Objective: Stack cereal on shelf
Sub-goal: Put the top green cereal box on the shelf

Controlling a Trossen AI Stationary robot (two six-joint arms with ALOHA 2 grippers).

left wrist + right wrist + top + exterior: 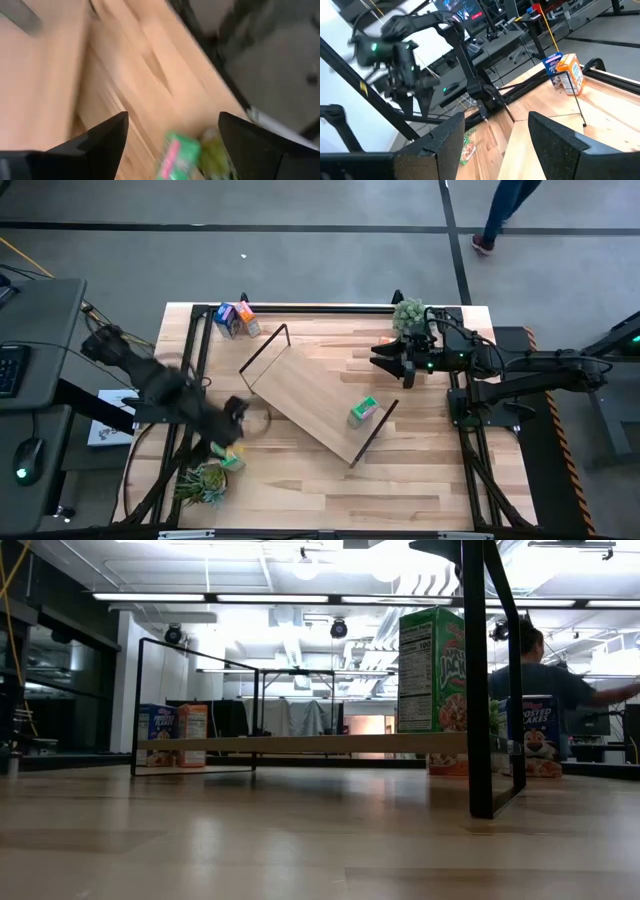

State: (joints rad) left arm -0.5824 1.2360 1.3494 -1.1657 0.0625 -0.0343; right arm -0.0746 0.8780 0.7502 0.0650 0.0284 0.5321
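Observation:
The shelf (315, 395) lies slantwise mid-table, its board (300, 743) raised on black wire frame ends. A green cereal box (363, 411) stands upright on the board's near-right part (432, 670). Blue (227, 318) and orange (246, 319) boxes stand on the table at the far left. Another green box (231, 459) lies on the table near the left edge. My left gripper (235, 412) hangs open above it, tipped down, and the box (175, 155) shows beyond its fingers. My right gripper (385, 360) stands open, level, at the far right.
A green plant (205, 482) lies at the near left corner and another plant (408, 313) stands at the far right by my right gripper. A further blue box (540, 735) shows low at the right. A person walks past the table's far side (505, 210).

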